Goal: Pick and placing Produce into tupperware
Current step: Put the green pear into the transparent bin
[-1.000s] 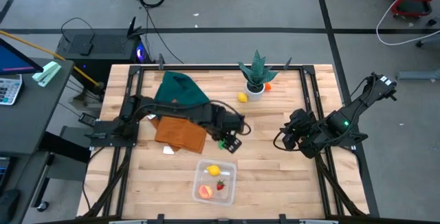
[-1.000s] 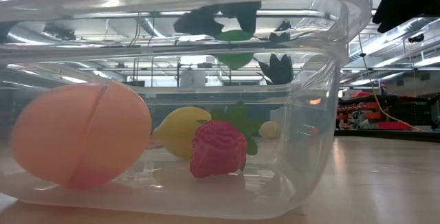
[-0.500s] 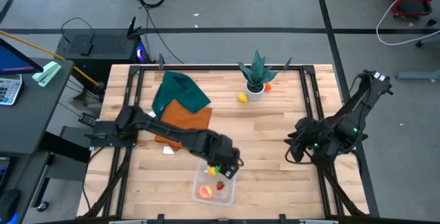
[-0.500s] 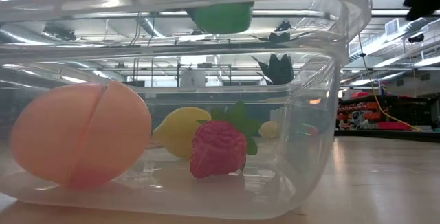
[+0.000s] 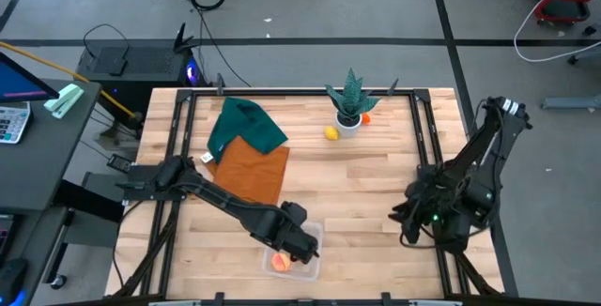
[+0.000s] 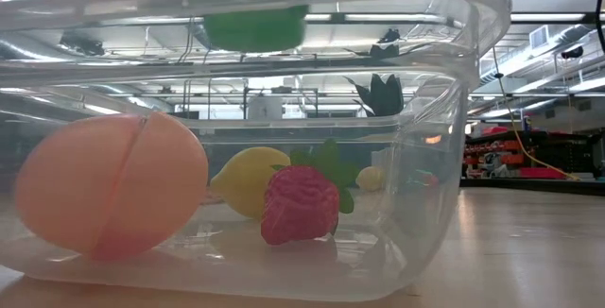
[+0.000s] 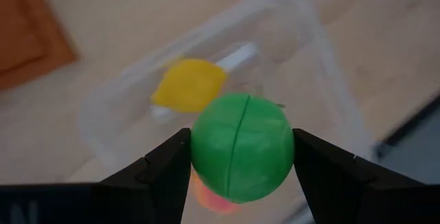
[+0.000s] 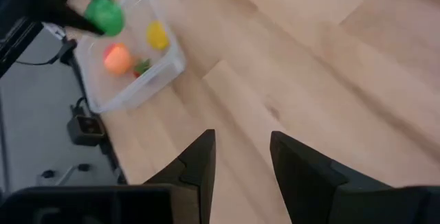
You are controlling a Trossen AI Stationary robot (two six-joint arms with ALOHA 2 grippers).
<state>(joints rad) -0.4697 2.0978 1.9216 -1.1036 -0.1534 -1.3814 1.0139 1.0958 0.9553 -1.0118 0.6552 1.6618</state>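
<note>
Green and glossy, the round toy fruit (image 7: pixel 242 148) carries a thin seam that runs from its crown to its base; being close to a ball, it has no clear long axis. It sits pinched between the two dark fingers (image 7: pixel 161 170) of the left end effector (image 7: pixel 240 157), which is clamped on it, one finger on each flank. The left end effector hangs over the tupperware (image 5: pixel 311 267) at the desk's (image 5: pixel 376 170) near edge, the green fruit (image 6: pixel 255 26) held above the rim. Inside the clear, round-cornered tupperware (image 6: pixel 454 119) lie a peach (image 6: pixel 112 195), a yellow lemon (image 6: pixel 248 179) and a red strawberry (image 6: pixel 300 204) with green leaves. The right end effector (image 8: pixel 240 157) moves over bare wood at the desk's right side, its fingers (image 8: pixel 194 165) slightly apart and holding nothing
</note>
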